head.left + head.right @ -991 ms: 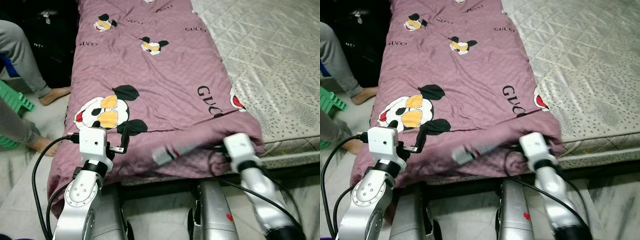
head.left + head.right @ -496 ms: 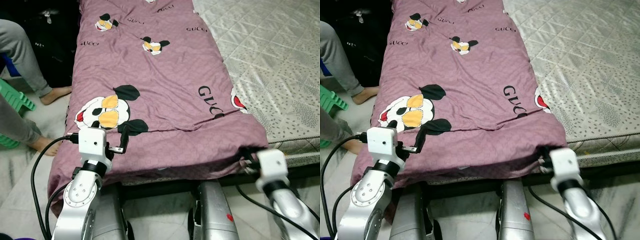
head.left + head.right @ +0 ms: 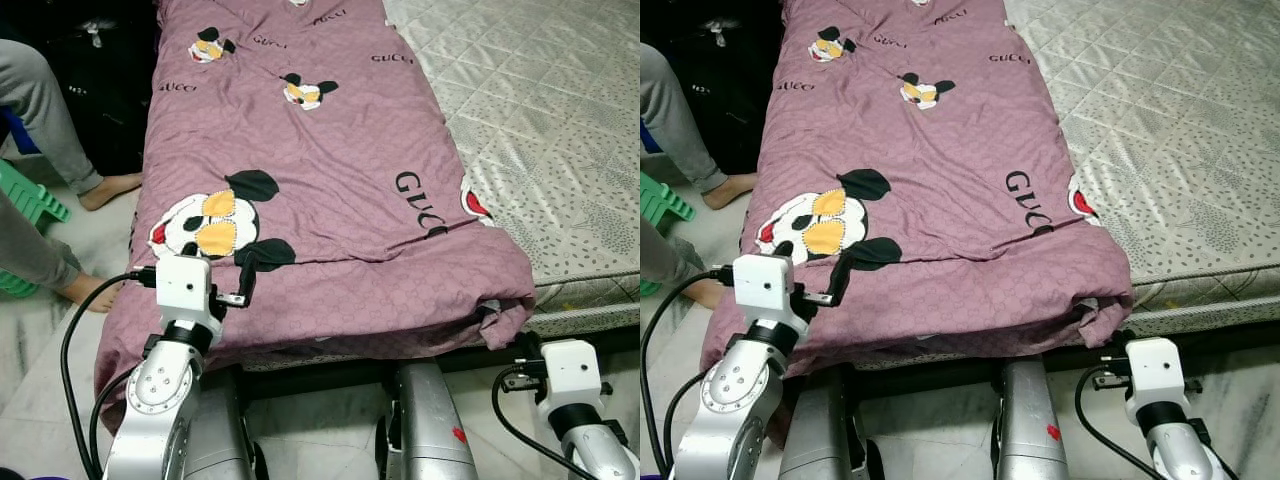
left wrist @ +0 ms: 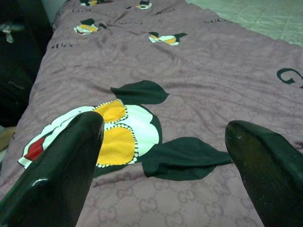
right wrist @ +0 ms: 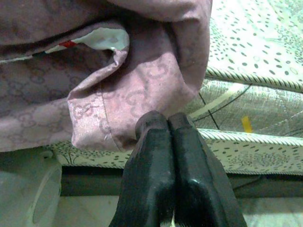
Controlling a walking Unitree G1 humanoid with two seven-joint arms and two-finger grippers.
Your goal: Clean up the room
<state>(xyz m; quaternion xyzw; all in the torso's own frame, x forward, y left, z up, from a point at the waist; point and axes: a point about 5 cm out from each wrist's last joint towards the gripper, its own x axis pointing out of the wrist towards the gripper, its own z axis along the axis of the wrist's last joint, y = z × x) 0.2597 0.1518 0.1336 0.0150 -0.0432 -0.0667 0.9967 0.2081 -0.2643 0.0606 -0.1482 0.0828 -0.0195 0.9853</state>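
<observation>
You see the purple quilt [image 3: 320,170] folded in a long strip along the left side of the bed [image 3: 560,130], its near end hanging over the mattress edge. Your left gripper [image 4: 165,165] hovers over the cartoon mouse print [image 4: 118,132] with fingers wide apart, holding nothing. Your right gripper [image 5: 169,124] is fully closed and empty, just below the quilt's hanging corner [image 5: 142,94]. A person's legs [image 3: 40,110] are beside the bed.
</observation>
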